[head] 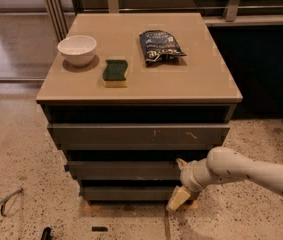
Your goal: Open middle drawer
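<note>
My end effector (179, 181) sits open against the middle drawer (123, 170); I fear its lower finger (177, 199) could hook the bottom drawer (131, 193) instead.

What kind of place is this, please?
Likely an office kitchen or test lab: speckled floor, a drawer cabinet bearing bowl, sponge and snack bag. The gripper is at the middle drawer's right end.

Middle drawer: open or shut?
Shut: the middle drawer front sits back under the top drawer; the gripper is at its right end.
</note>
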